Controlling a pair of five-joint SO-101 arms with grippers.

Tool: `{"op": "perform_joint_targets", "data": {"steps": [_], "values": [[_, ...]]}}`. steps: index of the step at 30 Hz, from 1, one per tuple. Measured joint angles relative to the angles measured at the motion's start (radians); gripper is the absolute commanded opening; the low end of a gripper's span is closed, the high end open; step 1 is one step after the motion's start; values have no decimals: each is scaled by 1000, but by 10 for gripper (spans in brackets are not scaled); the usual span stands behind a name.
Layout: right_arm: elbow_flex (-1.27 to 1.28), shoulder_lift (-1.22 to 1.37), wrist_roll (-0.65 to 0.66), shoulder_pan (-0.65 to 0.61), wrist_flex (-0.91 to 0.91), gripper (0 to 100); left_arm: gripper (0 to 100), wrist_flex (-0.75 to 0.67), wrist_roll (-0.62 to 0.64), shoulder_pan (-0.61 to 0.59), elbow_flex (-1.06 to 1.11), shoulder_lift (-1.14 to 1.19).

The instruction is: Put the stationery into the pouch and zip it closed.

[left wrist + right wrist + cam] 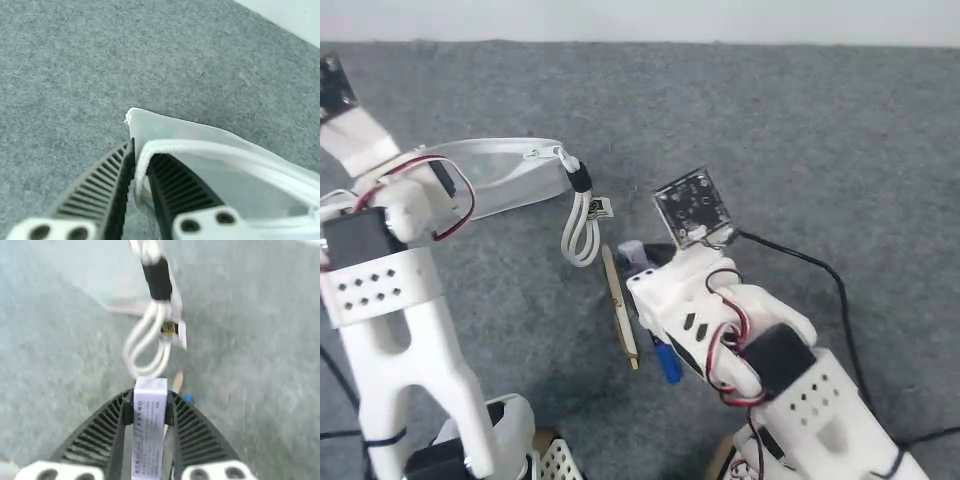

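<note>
The right end effector [149,399] is narrow and pinches a small white block [149,435] with a printed label, probably an eraser. I judge it light, stiff and not fragile, and its flat sides are the good place to take it. Just beyond it lie the pouch's white strap loop [147,342], a wooden pencil [620,305] and a blue pen [666,362] on the grey carpet [800,130]. The left end effector [141,152] is clamped on the rim of the pouch [235,170]. The pouch looks thin, soft and slippery, so its mouth may collapse.

Left gripper [140,150] pinched tight on pouch [200,132] rim. Right gripper [149,399] clamps labelled eraser [149,432] between its fingers.
</note>
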Motion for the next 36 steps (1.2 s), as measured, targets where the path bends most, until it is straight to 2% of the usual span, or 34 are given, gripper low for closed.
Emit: {"op": "perform_joint_targets", "data": {"steps": [8,15,20,29,36], "values": [[0,-12,5,-14,-176,6,9,0,0,-2,15,-2],[0,-12,137,-110,-377,6,9,0,0,-2,15,-3],[0,-12,180,-126,-499,6,10,0,0,-2,15,-3],[21,-12,181,-126,-710,6,10,37,-8,112,-18,-3],[186,-12,184,-126,-1039,6,10,64,-35,196,-29,-2]]}}
